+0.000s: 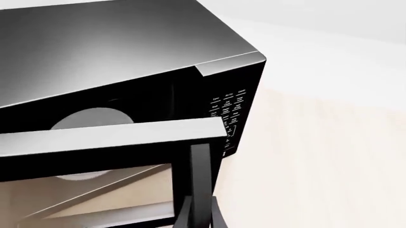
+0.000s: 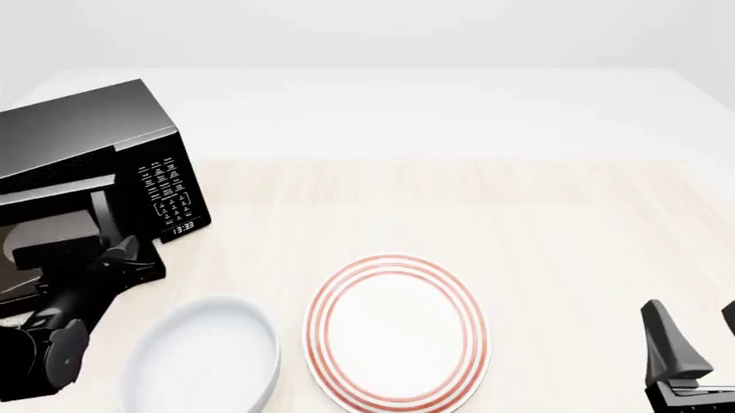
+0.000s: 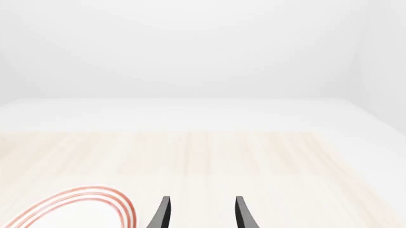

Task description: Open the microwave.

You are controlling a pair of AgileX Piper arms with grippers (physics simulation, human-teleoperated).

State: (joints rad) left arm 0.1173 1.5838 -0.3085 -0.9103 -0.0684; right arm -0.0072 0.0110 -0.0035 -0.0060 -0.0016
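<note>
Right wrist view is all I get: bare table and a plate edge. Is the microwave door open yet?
Observer: Partly. The door stands ajar from the microwave, and the turntable shows through the gap.
Operator: Is the left pincer on it?
Observer: Yes, the left pincer clasps the handle.
Operator: Anything close to that arm?
Observer: A white bowl lies beside it, left of the plate.

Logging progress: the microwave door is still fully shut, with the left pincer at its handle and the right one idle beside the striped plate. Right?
Not quite. The microwave door is already swung partly open: the left wrist view shows the white turntable behind its top edge. The left pincer is at the handle; the right pincer idles by the striped plate.
</note>
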